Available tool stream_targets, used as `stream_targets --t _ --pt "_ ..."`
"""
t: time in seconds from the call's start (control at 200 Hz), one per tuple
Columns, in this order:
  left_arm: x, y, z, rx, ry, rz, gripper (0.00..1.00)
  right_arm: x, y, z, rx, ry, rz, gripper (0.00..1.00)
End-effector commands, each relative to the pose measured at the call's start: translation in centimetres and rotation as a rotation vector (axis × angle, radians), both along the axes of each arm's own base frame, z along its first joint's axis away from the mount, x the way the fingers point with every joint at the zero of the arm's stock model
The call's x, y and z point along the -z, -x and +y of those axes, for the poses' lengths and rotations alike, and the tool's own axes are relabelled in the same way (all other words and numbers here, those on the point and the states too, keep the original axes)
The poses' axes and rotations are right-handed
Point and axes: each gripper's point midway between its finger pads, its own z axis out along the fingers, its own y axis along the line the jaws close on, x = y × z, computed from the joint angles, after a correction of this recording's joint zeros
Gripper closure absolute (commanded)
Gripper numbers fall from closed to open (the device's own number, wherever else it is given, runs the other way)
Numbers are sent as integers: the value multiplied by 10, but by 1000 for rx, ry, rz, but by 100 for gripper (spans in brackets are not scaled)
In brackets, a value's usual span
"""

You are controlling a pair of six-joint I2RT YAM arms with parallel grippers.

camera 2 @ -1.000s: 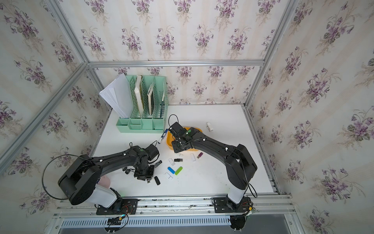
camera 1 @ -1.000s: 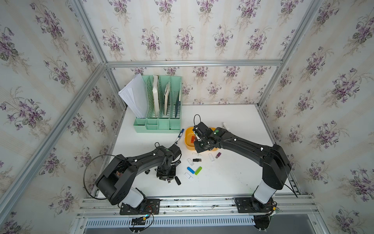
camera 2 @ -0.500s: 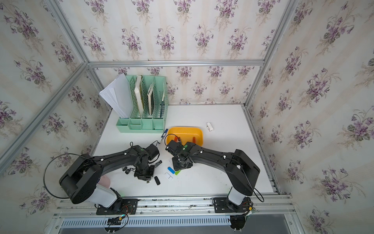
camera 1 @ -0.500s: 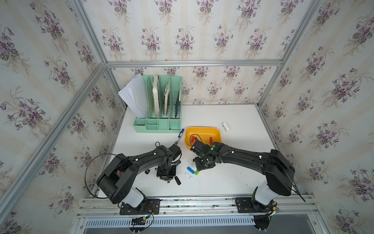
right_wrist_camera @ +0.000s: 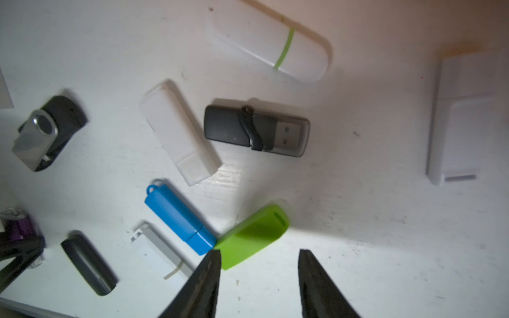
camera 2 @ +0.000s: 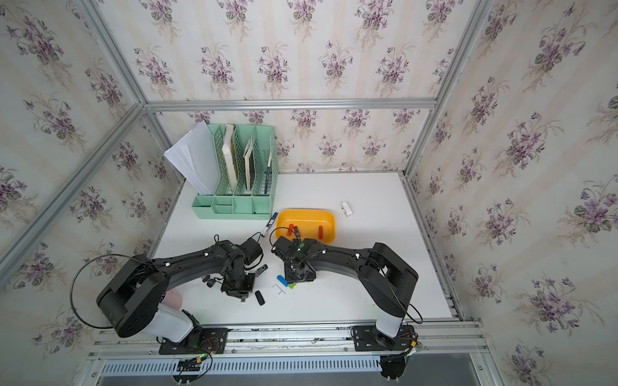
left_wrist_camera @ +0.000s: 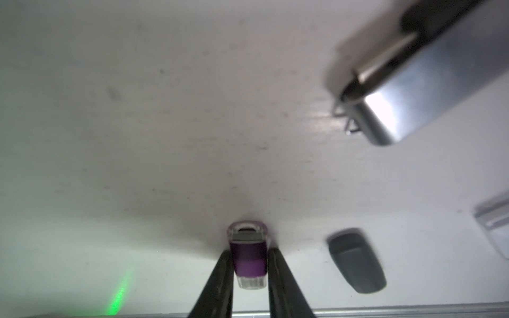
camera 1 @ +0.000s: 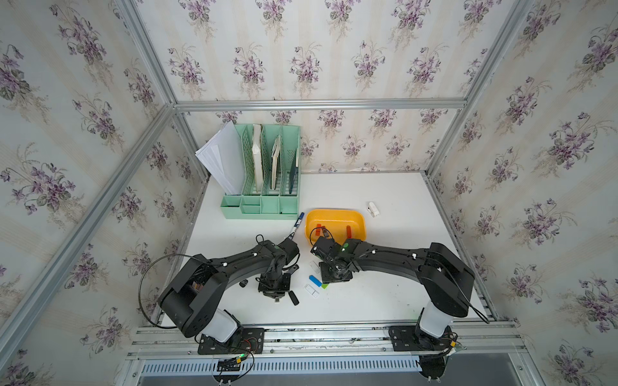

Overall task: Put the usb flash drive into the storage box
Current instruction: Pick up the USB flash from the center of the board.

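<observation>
While right jaws apart near green drive point(right_wrist_camera: 254, 236), left jaws tight around purple usb flash drive point(left_wrist_camera: 249, 257).

counter point(camera 1: 394, 187): white
storage box point(camera 1: 334, 217): yellow-orange, small orange pieces inside
marker point(camera 1: 296, 227): just beside box, 9 o'clock
file organizer point(camera 1: 261, 209): mint green, 10 o'clock of box
blue flash drive point(camera 1: 314, 280): 6 o'clock of box

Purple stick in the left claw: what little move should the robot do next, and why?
Probably lift the left gripper straight up a little. Its fingers look pressed against both sides of the purple flash drive, which lies on the table, and the storage box sits apart from it.
</observation>
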Motion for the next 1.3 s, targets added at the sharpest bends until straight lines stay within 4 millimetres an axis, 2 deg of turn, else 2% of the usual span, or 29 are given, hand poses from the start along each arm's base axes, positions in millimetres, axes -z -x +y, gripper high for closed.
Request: stream_targets --t 0.0,0.33,0.564,0.919,1.174,1.299 --pt "6 1 11 18 -51 -5 73 -1 -9 3 43 4 -35 47" --pt "5 0 10 27 -49 -5 73 11 -12 -3 39 78 -27 46" --pt "6 0 10 30 -49 -1 73 22 -1 -13 26 106 12 46" --pt "7 0 10 32 -53 1 73 24 12 -20 18 118 42 48" --pt "9 1 10 34 -52 6 73 20 22 -16 4 109 49 42" --pt "8 1 11 37 -52 5 73 22 25 -18 4 115 56 44"
